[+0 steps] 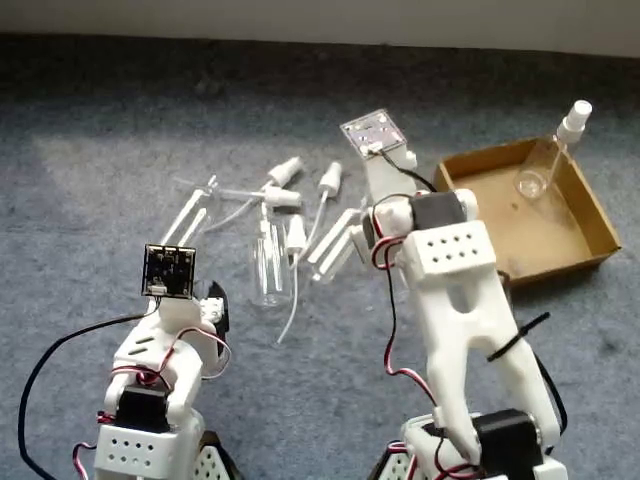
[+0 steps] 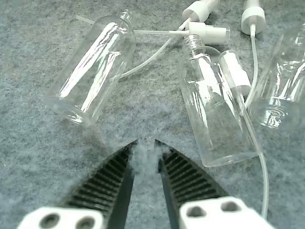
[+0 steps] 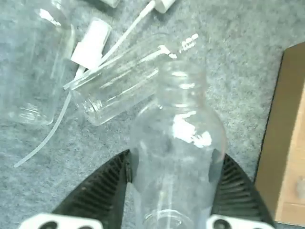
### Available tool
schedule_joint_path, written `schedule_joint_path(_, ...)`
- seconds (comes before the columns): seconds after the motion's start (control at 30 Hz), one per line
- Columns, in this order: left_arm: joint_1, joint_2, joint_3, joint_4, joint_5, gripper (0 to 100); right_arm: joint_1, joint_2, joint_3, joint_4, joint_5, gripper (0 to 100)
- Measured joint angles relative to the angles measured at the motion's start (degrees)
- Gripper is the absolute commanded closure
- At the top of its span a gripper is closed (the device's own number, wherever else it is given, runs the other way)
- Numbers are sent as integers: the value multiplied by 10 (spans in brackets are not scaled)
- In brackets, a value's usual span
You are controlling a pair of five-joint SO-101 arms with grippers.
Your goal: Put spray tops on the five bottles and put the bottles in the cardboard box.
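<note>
Clamped across its body in the right gripper (image 3: 175, 160): a clear bottle (image 3: 176, 119), jaws spread wide to its width, open neck pointing away. Probably held that way to leave the neck free for a spray top, none on it yet. Near the cardboard box (image 1: 590, 235), to its left, so a short trip once capped.

Parked near-left over the carpet (image 1: 90, 180): the left gripper (image 2: 145, 145), jaws nearly together, thin gap, nothing between them. Aimed at the loose bottles (image 2: 93, 71) and spray tops (image 2: 207, 33) just beyond, presumably to fetch a top.

Already in the box, leaning in the far right corner: one capped bottle (image 1: 548, 165).

Hard to count the clear bottles in the pile, overlapped and crossed by dip tubes (image 2: 255, 62). Hidden under the right arm (image 1: 455, 300) in the high view: the held bottle. Cut off at the right wrist view's edge: its base.
</note>
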Motion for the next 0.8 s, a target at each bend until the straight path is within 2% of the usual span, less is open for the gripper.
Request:
schedule_joint_path(0.53, 0, 0, 1, 0, 0, 989, 0, -367, 164, -1, 0, 810)
schedule_joint_path(0.8, 0, 0, 1, 0, -9, 993, 2, -465, 331, -167, 0, 810)
